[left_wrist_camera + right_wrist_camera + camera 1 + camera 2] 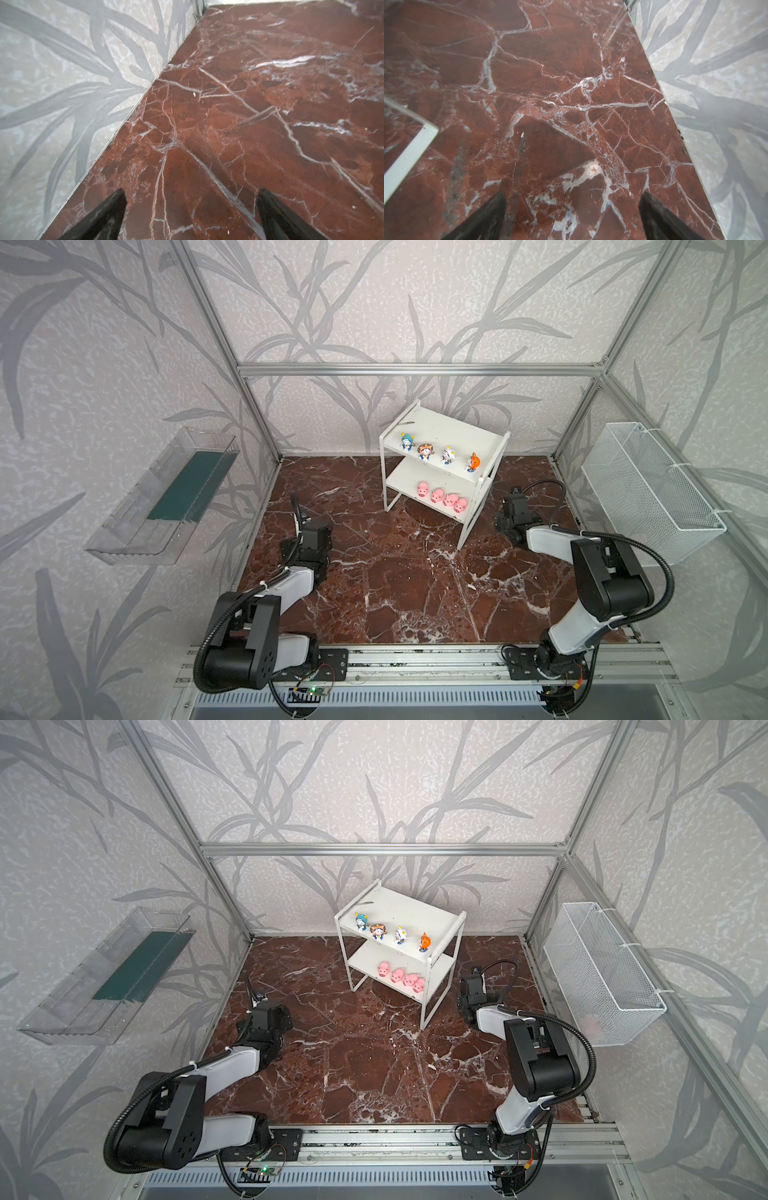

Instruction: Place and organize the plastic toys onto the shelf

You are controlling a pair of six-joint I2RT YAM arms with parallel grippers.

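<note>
Both claws spread wide, empty. Left claw (192, 191) over bare table (249, 104) by left wall; right claw (573, 194) near shelf leg (409, 149). Four figurines (446, 456) in row on top board of shelf (449, 429); four pigs (437, 495) on lower board. No toy seen on table, so task judged done. If you touch up: right arm nearer, shelf to its left, rows run along front edges.

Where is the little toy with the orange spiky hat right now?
In both top views the orange-hatted figurine stands on the upper board of the shelf, at the row's right end, beside the white-gold figurine.
</note>
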